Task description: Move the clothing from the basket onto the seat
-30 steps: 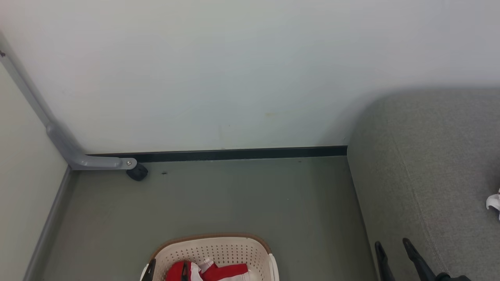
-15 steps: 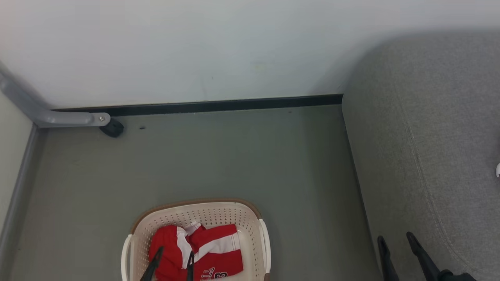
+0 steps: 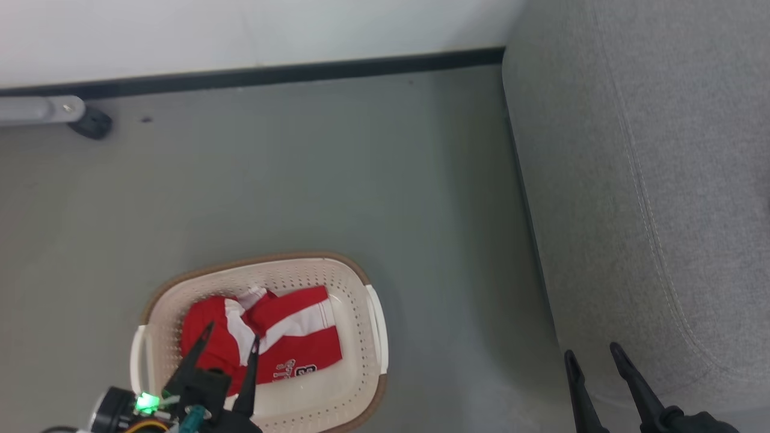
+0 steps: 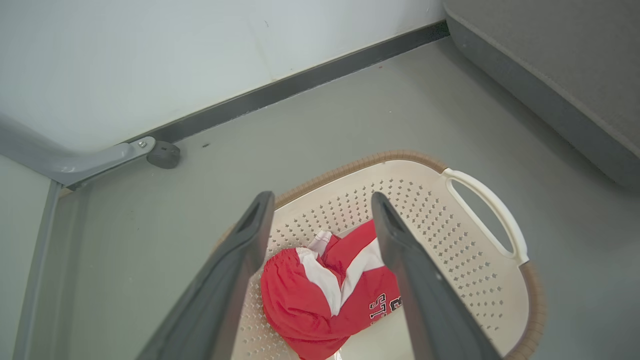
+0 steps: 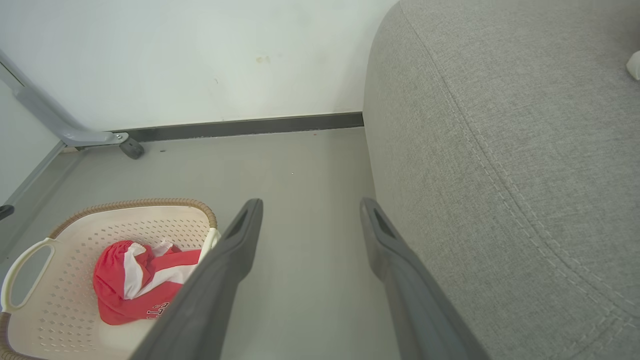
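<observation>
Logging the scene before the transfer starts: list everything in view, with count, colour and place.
clothing: one bundle (number of pieces unclear), red with white panels, inside the basket
basket: one, cream with brown rim, on the floor left of the seat
seat: one, grey woven fabric, right side
white scrap: one, white, on the seat, too cut off to identify
floor: grey-green, under the basket
wall: white, behind
skirting: one strip, dark, along the wall's base
metal bar: one, grey, at the far left by the wall
black foot: one, black, under the bar's end
left claw: one, dark, open, over the clothing
right claw: one, dark, open, beside the seat's edge
</observation>
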You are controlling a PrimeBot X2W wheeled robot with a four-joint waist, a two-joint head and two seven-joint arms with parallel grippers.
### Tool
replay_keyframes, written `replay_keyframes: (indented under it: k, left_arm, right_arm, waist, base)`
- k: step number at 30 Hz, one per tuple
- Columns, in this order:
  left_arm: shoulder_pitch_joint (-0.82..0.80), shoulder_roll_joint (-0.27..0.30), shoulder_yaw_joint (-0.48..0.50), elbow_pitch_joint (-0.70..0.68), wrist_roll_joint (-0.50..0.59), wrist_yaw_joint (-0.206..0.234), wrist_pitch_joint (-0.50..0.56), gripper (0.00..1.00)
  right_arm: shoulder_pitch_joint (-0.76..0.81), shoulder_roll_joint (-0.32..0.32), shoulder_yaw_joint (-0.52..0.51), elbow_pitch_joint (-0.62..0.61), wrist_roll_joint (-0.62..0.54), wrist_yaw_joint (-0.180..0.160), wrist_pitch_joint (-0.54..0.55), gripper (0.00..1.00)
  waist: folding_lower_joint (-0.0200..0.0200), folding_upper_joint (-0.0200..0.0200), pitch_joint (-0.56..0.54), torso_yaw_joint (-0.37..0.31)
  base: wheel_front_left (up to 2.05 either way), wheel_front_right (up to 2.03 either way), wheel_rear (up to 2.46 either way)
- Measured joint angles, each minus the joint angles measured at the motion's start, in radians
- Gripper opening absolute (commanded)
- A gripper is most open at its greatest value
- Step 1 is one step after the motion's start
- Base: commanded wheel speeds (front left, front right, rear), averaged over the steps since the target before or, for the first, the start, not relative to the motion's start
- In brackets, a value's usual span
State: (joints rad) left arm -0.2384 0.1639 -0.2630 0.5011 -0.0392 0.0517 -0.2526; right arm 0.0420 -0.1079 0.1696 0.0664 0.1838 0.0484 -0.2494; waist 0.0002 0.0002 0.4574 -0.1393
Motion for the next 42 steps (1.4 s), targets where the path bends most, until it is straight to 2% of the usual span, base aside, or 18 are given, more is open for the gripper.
replay_keyframes:
  k: [6,14,25,30,33,42]
  left_arm:
    - [-0.114,0.042,0.003,0.090,0.035,-0.001,0.026,1.00]
    - [-0.268,0.073,-0.002,0.205,0.060,-0.026,0.100,1.00]
    - [-0.424,0.089,0.013,0.362,0.072,-0.016,0.191,1.00]
    - [-0.473,0.088,0.000,0.419,0.098,-0.006,0.216,1.00]
    - [-0.512,0.078,-0.002,0.450,0.109,0.012,0.242,1.00]
    - [-0.606,0.056,0.036,0.539,0.111,0.055,0.329,1.00]
  right_arm:
    - [-0.034,0.012,0.003,-0.026,-0.005,0.000,0.000,1.00]
    - [-0.082,0.028,0.008,-0.069,-0.009,-0.004,0.000,1.00]
    - [-0.125,0.044,0.008,-0.092,-0.010,-0.009,0.000,1.00]
    - [-0.135,0.047,0.018,-0.092,-0.018,-0.013,0.000,1.00]
    - [-0.136,0.048,0.032,-0.094,-0.030,-0.003,0.000,1.00]
    - [-0.135,0.052,0.039,-0.119,-0.037,0.000,0.000,1.00]
  waist:
    - [-0.0001,0.0000,0.088,-0.042]
    - [0.0000,0.0000,0.211,-0.085]
    - [0.0000,0.0001,0.374,-0.121]
    - [0.0000,0.0001,0.421,-0.128]
    - [-0.0002,0.0000,0.440,-0.129]
    - [-0.0001,0.0000,0.473,-0.125]
  base:
    - [0.00,0.00,0.00]
    - [0.00,0.00,0.00]
    - [0.00,0.00,0.00]
    - [0.00,0.00,0.00]
    - [0.00,0.00,0.00]
    - [0.00,0.00,0.00]
